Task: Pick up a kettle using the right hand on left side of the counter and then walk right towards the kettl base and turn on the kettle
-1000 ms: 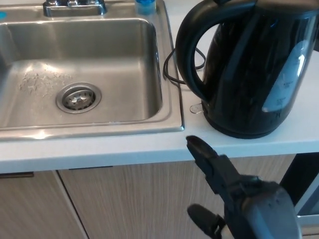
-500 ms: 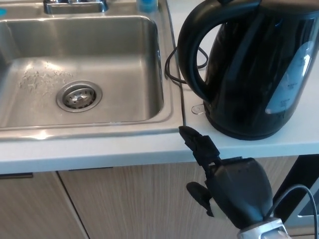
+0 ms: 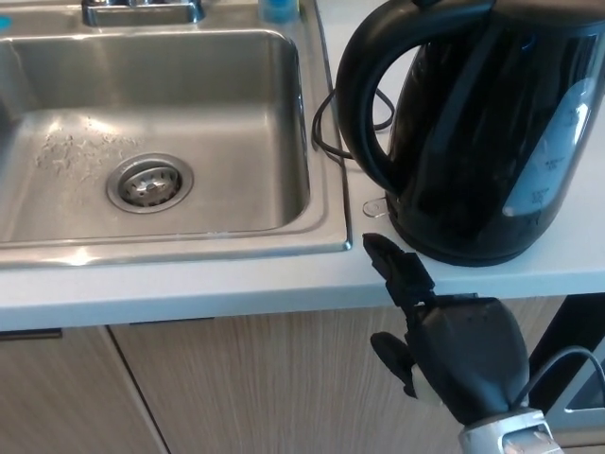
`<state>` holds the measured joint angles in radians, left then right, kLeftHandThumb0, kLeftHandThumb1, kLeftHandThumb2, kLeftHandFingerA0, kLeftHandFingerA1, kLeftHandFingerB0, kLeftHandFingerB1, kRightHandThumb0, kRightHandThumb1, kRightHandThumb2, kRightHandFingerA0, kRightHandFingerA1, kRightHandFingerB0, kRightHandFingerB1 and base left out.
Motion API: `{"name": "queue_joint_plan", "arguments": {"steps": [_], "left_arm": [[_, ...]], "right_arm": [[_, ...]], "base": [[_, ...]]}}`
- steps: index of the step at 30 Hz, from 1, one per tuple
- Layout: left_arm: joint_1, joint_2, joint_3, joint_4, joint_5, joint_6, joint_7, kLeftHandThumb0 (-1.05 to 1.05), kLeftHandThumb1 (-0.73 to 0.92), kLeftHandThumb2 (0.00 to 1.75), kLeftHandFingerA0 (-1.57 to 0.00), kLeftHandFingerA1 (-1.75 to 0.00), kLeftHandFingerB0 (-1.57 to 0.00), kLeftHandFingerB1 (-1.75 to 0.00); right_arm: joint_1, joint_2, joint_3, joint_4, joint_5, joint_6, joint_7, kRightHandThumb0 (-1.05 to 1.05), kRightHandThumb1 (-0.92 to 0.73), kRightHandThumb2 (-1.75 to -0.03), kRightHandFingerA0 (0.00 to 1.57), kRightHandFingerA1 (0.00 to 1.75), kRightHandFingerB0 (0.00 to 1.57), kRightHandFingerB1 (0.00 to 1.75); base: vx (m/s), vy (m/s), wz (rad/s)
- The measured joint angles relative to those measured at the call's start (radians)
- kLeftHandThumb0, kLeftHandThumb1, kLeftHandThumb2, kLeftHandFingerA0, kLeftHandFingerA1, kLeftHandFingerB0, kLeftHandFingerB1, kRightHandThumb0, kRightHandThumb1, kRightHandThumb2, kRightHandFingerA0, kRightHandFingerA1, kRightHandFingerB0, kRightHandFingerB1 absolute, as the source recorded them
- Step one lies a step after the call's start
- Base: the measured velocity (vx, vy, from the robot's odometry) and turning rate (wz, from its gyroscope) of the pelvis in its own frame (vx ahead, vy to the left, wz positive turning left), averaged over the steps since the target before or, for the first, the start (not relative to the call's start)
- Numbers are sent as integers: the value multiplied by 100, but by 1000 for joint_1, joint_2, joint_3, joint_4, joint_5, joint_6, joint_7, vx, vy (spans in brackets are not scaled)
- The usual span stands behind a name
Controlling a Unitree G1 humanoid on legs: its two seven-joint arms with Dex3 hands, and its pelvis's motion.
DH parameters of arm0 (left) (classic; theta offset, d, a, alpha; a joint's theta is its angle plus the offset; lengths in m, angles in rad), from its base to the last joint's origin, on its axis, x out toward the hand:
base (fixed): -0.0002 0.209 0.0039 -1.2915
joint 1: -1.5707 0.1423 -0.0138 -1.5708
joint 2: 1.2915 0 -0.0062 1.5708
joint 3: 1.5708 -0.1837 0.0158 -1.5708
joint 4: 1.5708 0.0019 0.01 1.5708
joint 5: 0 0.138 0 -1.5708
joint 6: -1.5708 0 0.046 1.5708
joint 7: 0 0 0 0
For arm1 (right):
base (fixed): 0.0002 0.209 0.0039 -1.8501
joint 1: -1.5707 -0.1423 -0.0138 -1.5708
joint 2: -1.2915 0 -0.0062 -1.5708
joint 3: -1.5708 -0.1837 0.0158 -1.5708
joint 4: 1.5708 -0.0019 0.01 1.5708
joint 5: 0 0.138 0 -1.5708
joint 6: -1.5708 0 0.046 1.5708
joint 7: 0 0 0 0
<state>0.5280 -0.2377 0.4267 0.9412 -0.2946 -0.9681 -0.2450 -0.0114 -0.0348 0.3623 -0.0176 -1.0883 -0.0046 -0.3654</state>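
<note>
Head view: the kettle (image 3: 482,132) stands upright on the counter (image 3: 189,284) right of the sink (image 3: 326,142), long axis vertical, handle (image 3: 364,104) facing the sink. The right hand (image 3: 444,331) (empty, fingers apart) hangs just below; reaching low, 1 finger could shove the base and slide it.

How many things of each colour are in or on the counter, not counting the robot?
Black: 2, the kettle and its cord
Silver: 2, the sink and the faucet base
Blue: 2, a bottle at the top edge and a thing at the top left corner
Total: 6
</note>
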Motion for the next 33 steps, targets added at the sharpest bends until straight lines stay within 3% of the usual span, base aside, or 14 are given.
{"name": "queue_joint_plan", "arguments": {"steps": [9,10,13,14,21,22,33], "left_arm": [[14,1,-9,-8,2,0,3,-13,50,112,-111,-106,-100,-96],[16,2,-10,-10,5,0,7,-11,50,113,-111,-106,-100,-97],[23,1,-16,-20,11,0,16,-11,50,113,-111,-106,-100,-97],[27,2,-18,-24,13,0,21,-11,49,114,-112,-106,-99,-96],[41,4,-27,-28,34,0,55,-8,48,114,-111,-108,-100,-98],[44,4,-30,-34,40,0,63,-11,48,113,-112,-108,-100,-98],[56,6,-45,-46,51,0,89,-14,47,113,-112,-108,-101,-97]], "right_arm": [[13,-18,45,-174,20,0,20,-33,-61,-83,123,163,9,33],[13,-21,49,-203,22,0,27,-23,-69,-65,99,175,11,31],[11,-28,48,-241,28,1,44,-23,-69,-65,99,175,11,31],[11,-32,46,-250,30,2,51,-23,-49,-98,119,133,0,45],[-31,-61,-7,-193,42,15,71,-24,-49,-97,112,130,0,45],[-38,-64,-13,-180,44,16,71,-24,-68,-65,88,175,13,31],[-89,-86,-25,-89,73,26,78,-24,-69,-63,85,175,14,32]], "base": [[0,0,0],[0,0,0],[0,0,0],[0,0,0],[0,0,0],[0,0,0],[0,0,0]]}}
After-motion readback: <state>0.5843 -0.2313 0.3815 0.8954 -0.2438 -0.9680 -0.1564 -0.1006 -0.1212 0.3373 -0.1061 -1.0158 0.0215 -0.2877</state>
